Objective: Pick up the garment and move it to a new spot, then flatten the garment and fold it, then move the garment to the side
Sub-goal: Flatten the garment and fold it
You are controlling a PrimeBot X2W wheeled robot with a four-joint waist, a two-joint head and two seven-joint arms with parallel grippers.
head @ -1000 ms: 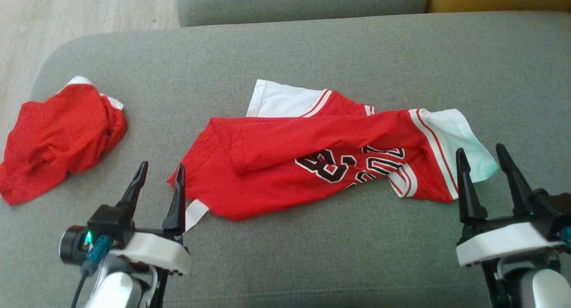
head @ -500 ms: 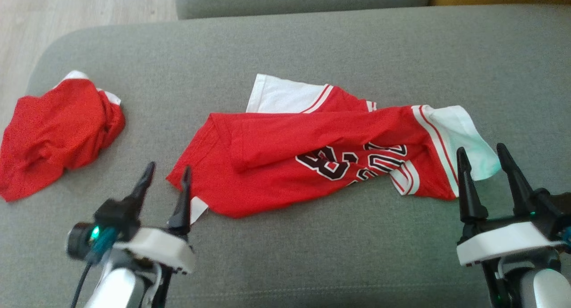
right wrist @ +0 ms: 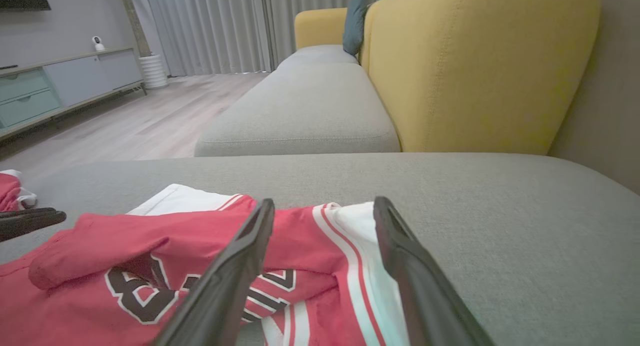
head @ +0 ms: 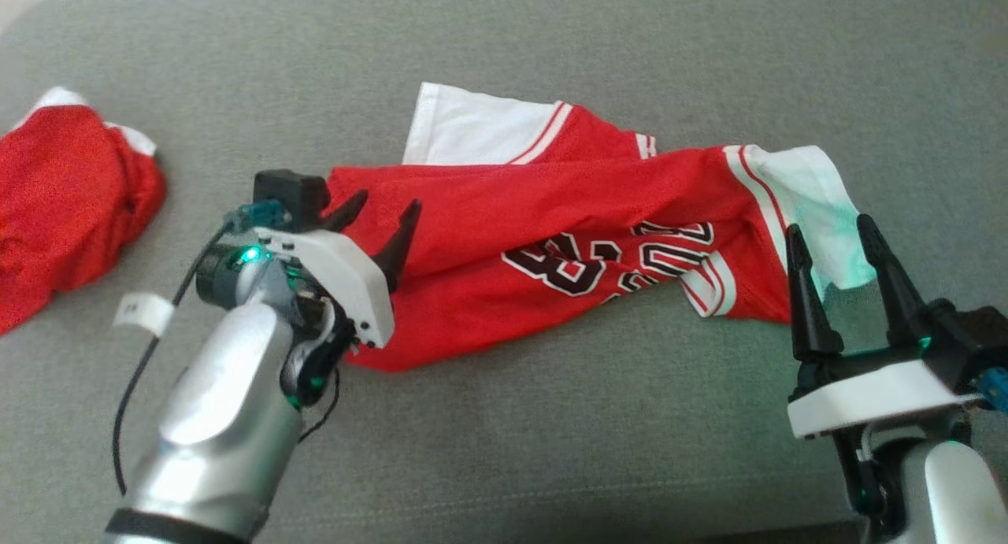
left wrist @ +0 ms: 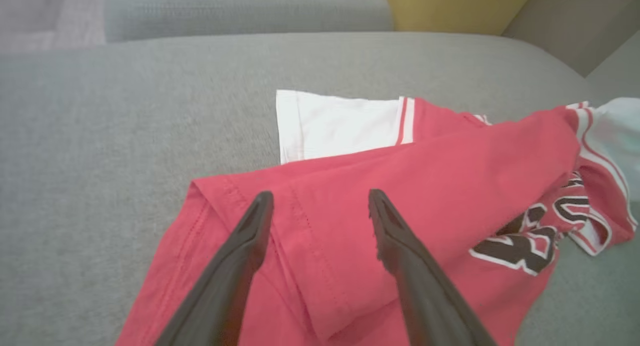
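1. Red jersey [head: 551,237] crumpled lengthwise across the middle of the grey seat cushion [head: 551,434], with white sleeve panels edged in red-and-white stripes at the far edge and the right end.
2. On the jersey front, large black characters outlined in white, seen upside down and partly folded under; one looks like a "3" or an "8", the rest not readable.
3. Left gripper [head: 387,201] over the jersey's left end, fingers spread apart, tips above a folded red hem; touching the cloth or not, cannot tell.
4. Right gripper [head: 827,224] at the jersey's right end, fingers spread apart, tips in front of the white sleeve.
5. Small white label [head: 143,313] on the left arm's black cable; writing on it too small to read.
6. Second red garment [head: 71,197], bunched, at the cushion's left edge, well apart from the jersey.
7. Yellow backrest [right wrist: 475,70] beyond the cushion in the right wrist view.
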